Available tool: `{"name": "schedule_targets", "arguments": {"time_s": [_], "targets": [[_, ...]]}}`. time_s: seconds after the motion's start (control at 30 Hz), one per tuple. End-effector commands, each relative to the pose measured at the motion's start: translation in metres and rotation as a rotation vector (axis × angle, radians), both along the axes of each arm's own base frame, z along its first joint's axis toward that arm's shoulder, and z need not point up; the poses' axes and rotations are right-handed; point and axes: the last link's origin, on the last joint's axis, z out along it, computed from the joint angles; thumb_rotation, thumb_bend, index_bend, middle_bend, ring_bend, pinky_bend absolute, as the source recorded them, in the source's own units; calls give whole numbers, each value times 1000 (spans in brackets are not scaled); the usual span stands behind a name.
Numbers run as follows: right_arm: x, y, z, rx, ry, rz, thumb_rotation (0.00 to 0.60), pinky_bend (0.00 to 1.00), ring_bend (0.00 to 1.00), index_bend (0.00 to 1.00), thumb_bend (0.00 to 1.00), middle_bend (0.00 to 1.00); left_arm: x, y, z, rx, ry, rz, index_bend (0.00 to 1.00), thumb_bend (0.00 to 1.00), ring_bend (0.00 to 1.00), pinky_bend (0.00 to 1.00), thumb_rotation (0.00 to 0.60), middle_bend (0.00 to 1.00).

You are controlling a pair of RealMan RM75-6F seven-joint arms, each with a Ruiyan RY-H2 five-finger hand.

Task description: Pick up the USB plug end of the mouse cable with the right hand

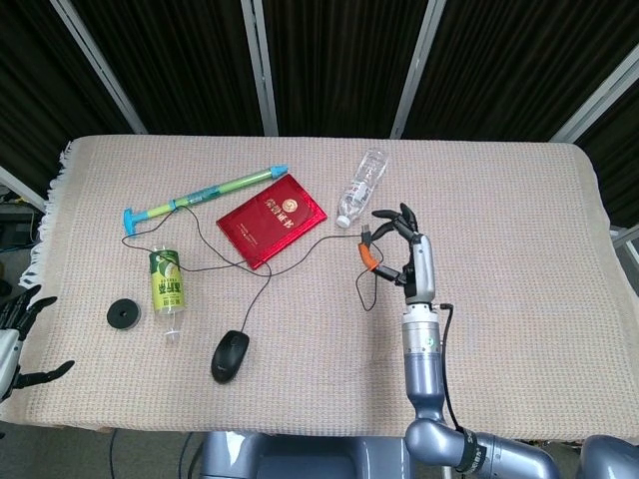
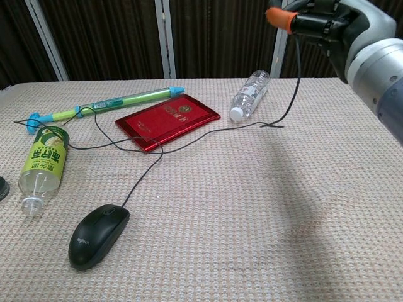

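Note:
My right hand (image 1: 404,255) (image 2: 327,20) is raised well above the table and pinches the USB plug (image 1: 365,240) between an orange-tipped thumb and a finger. The thin black cable (image 2: 291,88) hangs down from that hand to the cloth and runs left across the red booklet to the black mouse (image 1: 230,355) (image 2: 97,234) near the front edge. In the chest view the plug itself sits at the top edge, mostly hidden. My left hand (image 1: 18,329) hovers at the far left edge of the head view, fingers apart, holding nothing.
A red booklet (image 1: 272,220) lies at the centre back, a clear water bottle (image 1: 360,187) to its right, a green and blue pen-shaped tube (image 1: 205,193) to its left. A green-labelled bottle (image 1: 168,288) and a black disc (image 1: 124,314) lie at the left.

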Motion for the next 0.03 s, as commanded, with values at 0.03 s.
{"name": "schedule_targets", "arguments": {"time_s": [0.03], "targets": [[-6,3,-2,-53,-37,-10,600,55,36,603,364,299,0,0,0,-2,1,-2,148,125,0,0,599,0]]}}
